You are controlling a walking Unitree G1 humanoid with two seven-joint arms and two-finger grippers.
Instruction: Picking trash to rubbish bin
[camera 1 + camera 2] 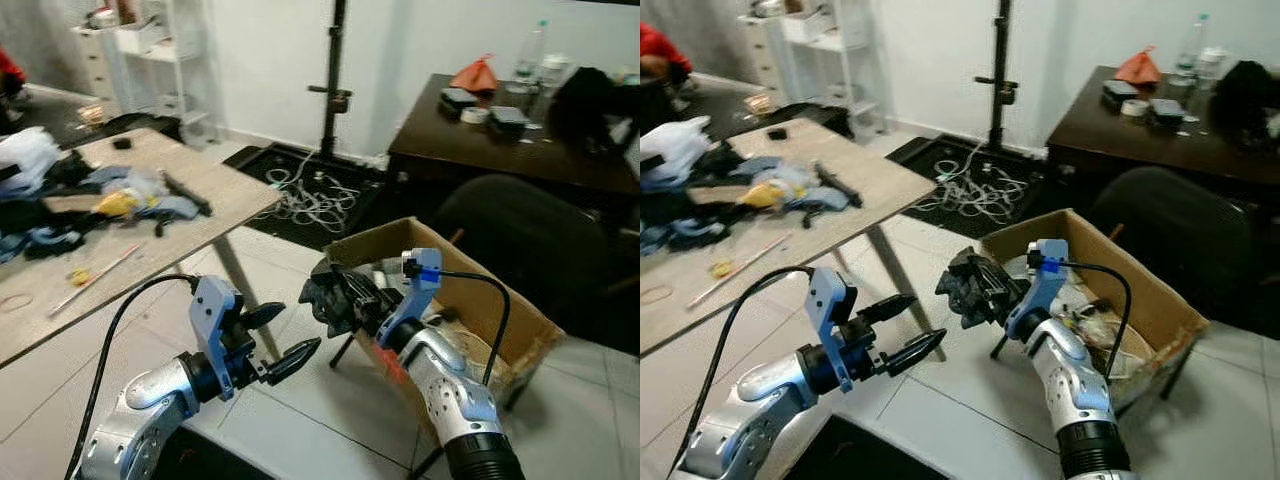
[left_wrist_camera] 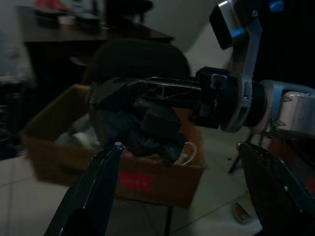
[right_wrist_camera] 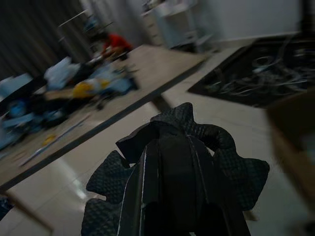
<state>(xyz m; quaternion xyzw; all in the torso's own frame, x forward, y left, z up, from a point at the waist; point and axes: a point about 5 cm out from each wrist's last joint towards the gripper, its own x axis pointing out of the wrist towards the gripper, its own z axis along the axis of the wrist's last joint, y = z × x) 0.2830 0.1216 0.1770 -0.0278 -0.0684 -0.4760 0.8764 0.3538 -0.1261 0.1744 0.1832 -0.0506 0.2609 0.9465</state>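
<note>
Two silver arms reach forward over a pale tiled floor (image 1: pixel 300 420), nearest the camera. On the left, the left claw (image 1: pixel 283 340) hangs in the air with its two black fingers spread wide and nothing between them. To its right, the right claw (image 1: pixel 335 298) is clamped on a crumpled piece of black trash (image 1: pixel 322 296), a textured, netlike wad that bulges out around the fingers, as the right wrist view shows close up (image 3: pixel 177 162). The trash is held in the air at the near left corner of an open cardboard box (image 1: pixel 500 300), just beside its rim and not yet inside. The box, serving as the rubbish bin, stands raised off the tiles on thin black legs to the right and already holds pale scraps and wrappers; a red label marks its near side (image 2: pixel 135 181).

Farther left, a wooden counter (image 1: pixel 200 200) carries a jumble of dark and blue cloth, a yellow object (image 1: pixel 115 205), a white plastic bag (image 1: pixel 25 155) and a thin stick (image 1: pixel 95 280). Beyond the box sits a dark chair (image 1: pixel 530 235), and behind that a dark desk (image 1: pixel 480 140) with an orange cloth (image 1: pixel 478 75), a roll of tape (image 1: pixel 474 115) and a clear bottle (image 1: pixel 530 55). A black stand (image 1: pixel 335 90) rises at the far wall above a tangle of white cables (image 1: pixel 315 195) on a dark mat. White shelves (image 1: pixel 150 60) stand at the far left.
</note>
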